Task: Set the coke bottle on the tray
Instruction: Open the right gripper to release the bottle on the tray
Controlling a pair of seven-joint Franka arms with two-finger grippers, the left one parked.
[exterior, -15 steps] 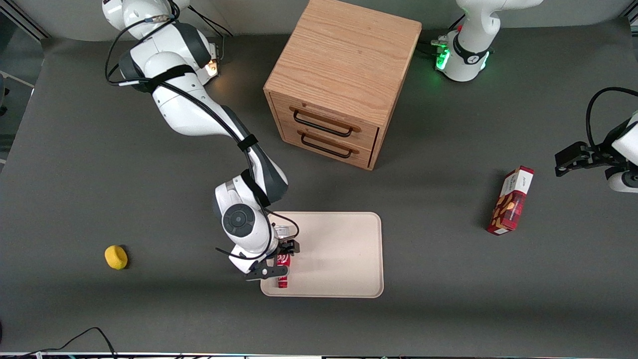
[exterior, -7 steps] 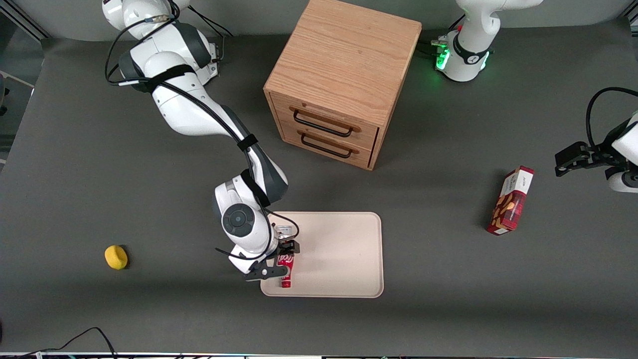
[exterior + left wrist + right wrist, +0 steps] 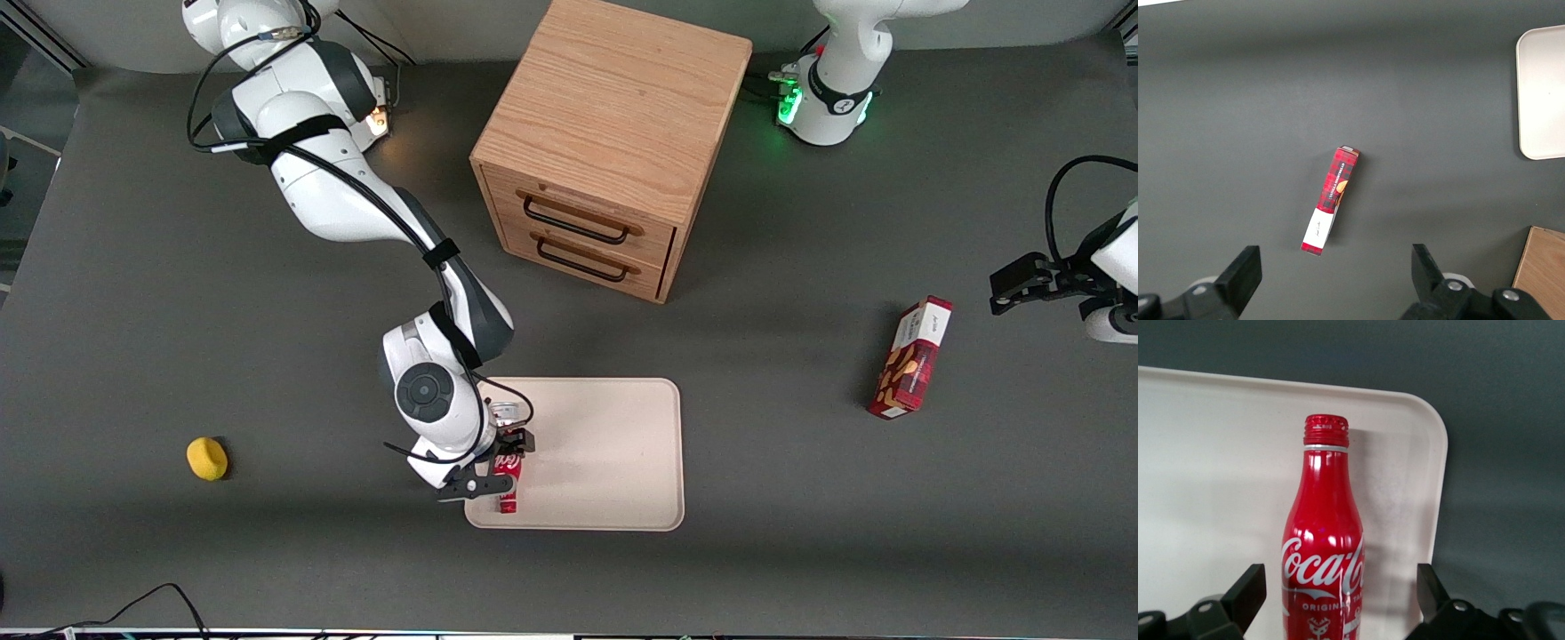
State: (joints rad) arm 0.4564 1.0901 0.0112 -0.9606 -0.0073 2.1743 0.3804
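Observation:
The coke bottle (image 3: 507,487) is red with white script and lies flat on the cream tray (image 3: 605,444), at the tray's corner nearest the front camera at the working arm's end. Its red cap points toward the front camera. My right gripper (image 3: 498,462) hangs over the bottle's body, open, with one black finger on each side. In the right wrist view the bottle (image 3: 1321,540) lies between my gripper's (image 3: 1340,597) fingers with a gap on each side, resting on the tray (image 3: 1218,453) close to its rounded corner.
A wooden two-drawer cabinet (image 3: 613,133) stands farther from the front camera than the tray. A red snack box (image 3: 911,369) lies toward the parked arm's end. A small yellow object (image 3: 207,459) lies toward the working arm's end.

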